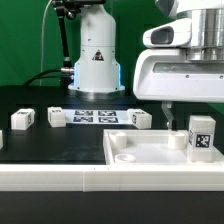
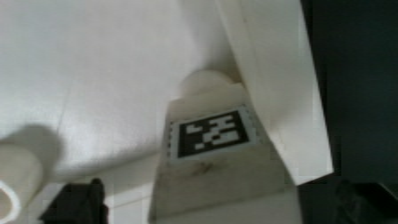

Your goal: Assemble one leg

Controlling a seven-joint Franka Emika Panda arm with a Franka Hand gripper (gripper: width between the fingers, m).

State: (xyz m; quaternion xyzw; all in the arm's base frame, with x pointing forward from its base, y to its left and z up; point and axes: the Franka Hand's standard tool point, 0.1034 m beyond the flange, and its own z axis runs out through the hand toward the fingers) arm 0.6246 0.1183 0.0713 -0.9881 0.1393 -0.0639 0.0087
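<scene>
One leg [image 1: 201, 135] stands upright on the right part of the large white panel [image 1: 150, 152], its tag facing the exterior view. My gripper [image 1: 186, 120] hangs over it, one dark finger [image 1: 168, 113] down beside it. In the wrist view the leg [image 2: 217, 135] lies between my two dark fingertips [image 2: 80, 203], with a gap showing on both sides. The gripper [image 2: 222, 208] is open around the leg. Four more legs lie on the black table: one [image 1: 22, 119], a second [image 1: 55, 118], a third and a fourth.
The marker board [image 1: 95, 117] lies flat between the loose legs in front of the robot base [image 1: 95, 65]. The panel has raised rims and a round corner boss [image 1: 175, 140] next to the standing leg. A white edge runs along the table front [image 1: 60, 178].
</scene>
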